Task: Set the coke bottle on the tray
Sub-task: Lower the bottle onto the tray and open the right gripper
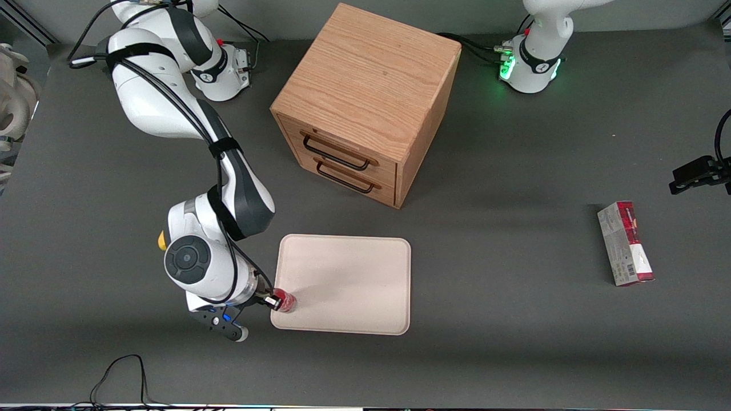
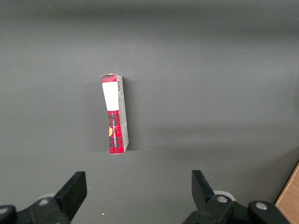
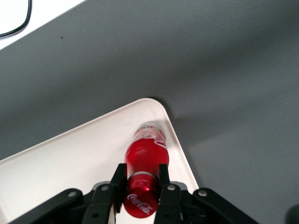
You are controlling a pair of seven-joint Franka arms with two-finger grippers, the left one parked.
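The coke bottle (image 3: 145,161) is a small red bottle with a red cap, white script and a clear base. My right gripper (image 3: 140,176) is shut on its neck, just under the cap. The bottle's base rests on or hovers just over the cream-white tray (image 3: 70,154), close to one rounded corner. In the front view the coke bottle (image 1: 285,302) and my gripper (image 1: 273,300) sit at the tray's (image 1: 348,285) corner that is nearest the camera and toward the working arm's end of the table.
A wooden drawer cabinet (image 1: 365,103) with two drawers stands farther from the camera than the tray. A red-and-grey carton (image 1: 625,243) lies toward the parked arm's end of the table, and the carton (image 2: 114,114) also shows under the parked gripper. A black cable (image 1: 117,374) lies near the table's front edge.
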